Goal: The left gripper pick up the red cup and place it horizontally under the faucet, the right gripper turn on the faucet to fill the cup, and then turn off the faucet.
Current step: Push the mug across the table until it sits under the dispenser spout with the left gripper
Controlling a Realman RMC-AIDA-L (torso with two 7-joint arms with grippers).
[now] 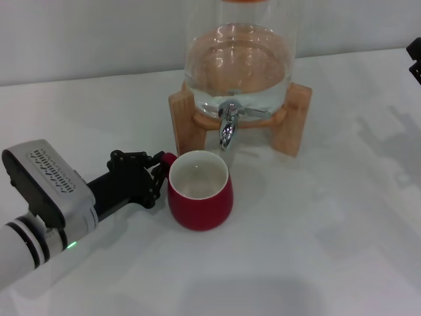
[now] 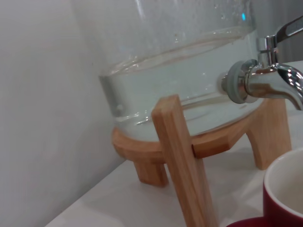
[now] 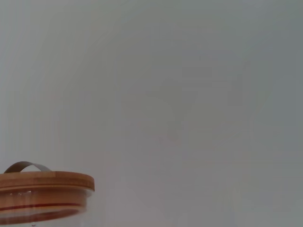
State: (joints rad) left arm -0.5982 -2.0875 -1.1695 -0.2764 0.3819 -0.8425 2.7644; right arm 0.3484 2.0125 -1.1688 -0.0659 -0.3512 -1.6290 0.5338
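- Centrally, glass dispenser part-filled with water, seated on wooden stand; no legible writing anywhere.
- Left gripper low on white table, fingers pinched on cup's handle.
- Red cup upright, just beneath chrome faucet.
- Right gripper barely visible at far edge; finger state impossible to tell.

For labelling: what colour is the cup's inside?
White inside the red cup; clearest in the head view.
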